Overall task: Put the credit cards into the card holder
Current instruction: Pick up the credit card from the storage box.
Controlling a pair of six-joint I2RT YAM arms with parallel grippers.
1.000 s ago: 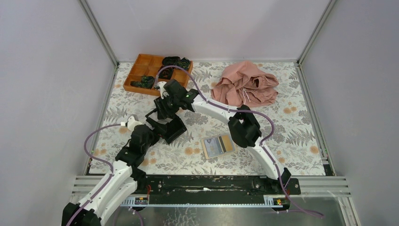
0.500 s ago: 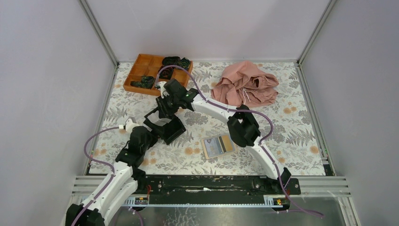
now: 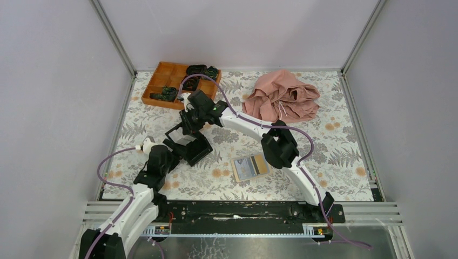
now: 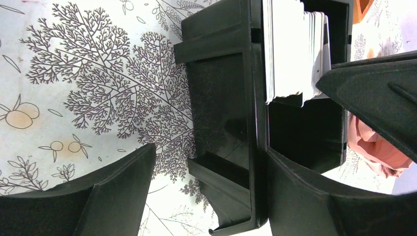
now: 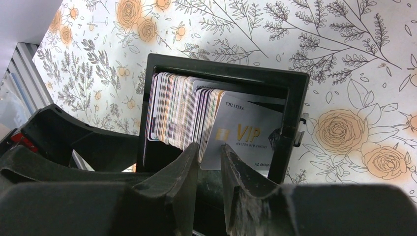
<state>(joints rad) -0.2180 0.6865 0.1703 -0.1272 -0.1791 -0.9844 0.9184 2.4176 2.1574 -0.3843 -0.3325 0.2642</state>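
From above, the left claw [image 3: 167, 155] is seen drawn back slightly toward its base, while the right claw [image 3: 188, 128] is kept over the black box [image 3: 187, 145]. The card holder [image 3: 249, 167] lies on the surface [image 3: 324, 140], well apart from the box. At the left wrist, the claw is spread wide, gripping nothing. At the right wrist, the jaws are narrowed about one of the credit cards [image 5: 243, 137], tipped out of the stack. Whether it is pinched cannot be told. No card is judged delivered yet.

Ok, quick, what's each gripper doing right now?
Left gripper: open, around part of the black box.
Right gripper: nearly shut at the credit cards; cannot tell whether it grips one.
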